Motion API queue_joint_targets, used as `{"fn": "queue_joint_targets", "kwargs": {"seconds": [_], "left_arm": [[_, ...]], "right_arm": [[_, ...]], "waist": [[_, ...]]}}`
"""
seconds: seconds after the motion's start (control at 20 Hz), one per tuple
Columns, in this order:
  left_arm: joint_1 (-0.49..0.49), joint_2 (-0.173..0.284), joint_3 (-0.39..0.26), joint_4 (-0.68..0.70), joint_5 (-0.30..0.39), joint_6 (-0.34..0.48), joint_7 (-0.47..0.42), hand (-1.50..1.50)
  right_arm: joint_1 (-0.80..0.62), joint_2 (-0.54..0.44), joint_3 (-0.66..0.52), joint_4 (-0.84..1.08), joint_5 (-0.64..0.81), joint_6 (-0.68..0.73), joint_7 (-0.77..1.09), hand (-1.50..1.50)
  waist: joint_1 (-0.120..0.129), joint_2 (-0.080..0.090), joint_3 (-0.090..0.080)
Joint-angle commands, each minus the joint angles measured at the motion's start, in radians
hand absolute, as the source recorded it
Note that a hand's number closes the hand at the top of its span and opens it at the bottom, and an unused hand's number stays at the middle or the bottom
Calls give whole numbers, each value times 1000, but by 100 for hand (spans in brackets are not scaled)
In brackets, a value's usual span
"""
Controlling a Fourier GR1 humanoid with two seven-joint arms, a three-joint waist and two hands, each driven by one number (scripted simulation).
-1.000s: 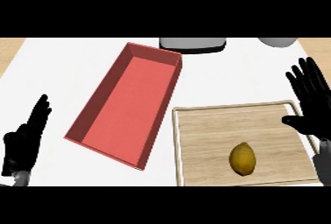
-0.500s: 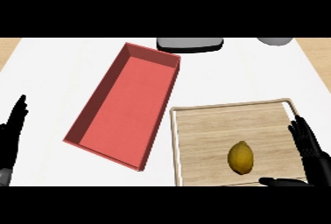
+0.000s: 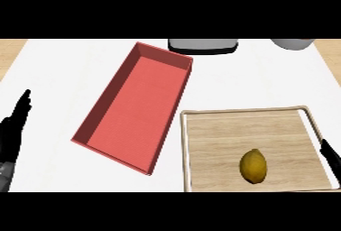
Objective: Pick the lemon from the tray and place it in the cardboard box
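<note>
One lemon [image 3: 254, 166] is all you have to move, and it lies in the lower right of the frame, on the wooden tray [image 3: 220, 135], toward the tray's near middle part, long axis running up and down the picture. Nothing touches it. Your right hand [image 3: 331, 156] shows only as a dark sliver at the right edge, just beside the tray's right rim and apart from the fruit; you cannot tell from this how its fingers are set. Your left hand [image 3: 15, 128] rests at the left edge, fingers straight and pointing up, holding nothing.

For the step in hand, which I judge to be the reach, bring the right hand in over the tray's right rim, spread the fingers before you arrive, and close across the lemon's narrow middle rather than its pointed ends. It will probably roll if nudged sideways, so come down from above. Lift clear of the rim before you carry it left.

The tray holds only the lemon. The red box [image 3: 136, 106], long and open-topped, lies slantwise from upper centre to the left of the tray, its near corner just beside the tray's left edge, with nothing inside.
</note>
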Motion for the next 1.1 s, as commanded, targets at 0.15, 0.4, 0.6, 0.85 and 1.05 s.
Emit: {"fn": "queue_joint_targets", "kwargs": {"seconds": [0.15,0.4,0.6,0.85,1.05], "left_arm": [[2,-63,-23,6,-42,16,-18,0],[61,-44,-22,-62,-62,10,-12,0],[-46,-74,16,51,-68,-22,-7,0],[-6,-85,45,-31,-116,-30,58,0],[62,-84,114,-11,-98,-90,-37,0]], "right_arm": [[-86,-162,51,-48,106,124,246,-150],[-122,-236,102,-135,148,230,441,-150],[-303,-165,176,-123,143,311,624,-150],[-304,-117,178,-122,220,366,685,-150],[-312,-31,225,-100,311,352,686,-150]], "waist": [[23,1,0],[29,-2,1],[26,3,1],[16,-1,1],[18,-1,1]]}}
